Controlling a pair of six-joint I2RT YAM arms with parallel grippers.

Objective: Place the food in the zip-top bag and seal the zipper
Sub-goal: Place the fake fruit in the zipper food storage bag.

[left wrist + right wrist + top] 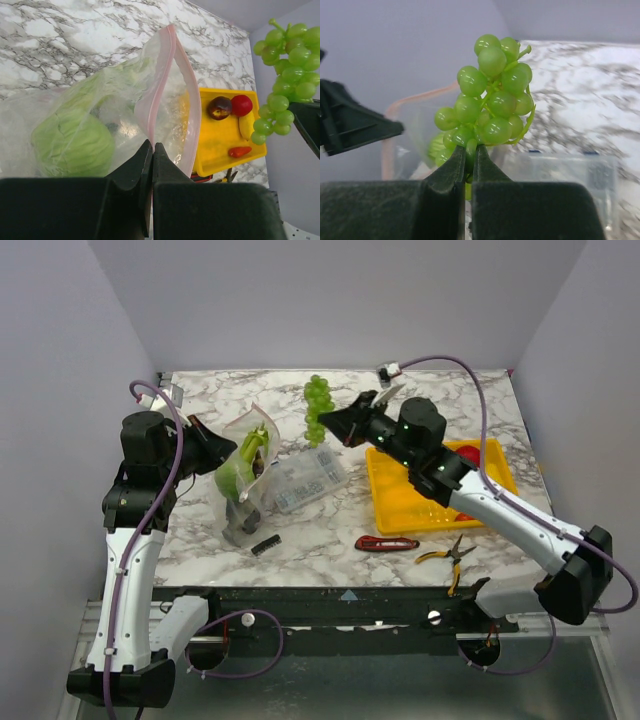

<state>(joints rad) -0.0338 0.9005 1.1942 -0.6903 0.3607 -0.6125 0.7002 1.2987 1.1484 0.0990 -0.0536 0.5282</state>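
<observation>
While left gripper (152, 148) clamps clear floppy zip-top bag (120, 105) by pinkish zipper strip (173, 50), right gripper (471, 150) grasps green grapes (490, 105): best carried left, released over mouth.

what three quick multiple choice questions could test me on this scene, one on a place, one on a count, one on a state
1. How many food pieces lie in the yellow tray? A two, B six, C four
2. Where is the cabbage? A in the yellow tray, B inside the zip-top bag, C hanging in the air
3. The right gripper is: A shut on the grapes, B open over the tray, C shut and empty

Answers: 1 C, the left wrist view shows eggplant, tomato, yellow fruit and chili there. 2 B, its green shows through the clear plastic. 3 A, its jaws pinch the bunch's lower end, held off the table.
</observation>
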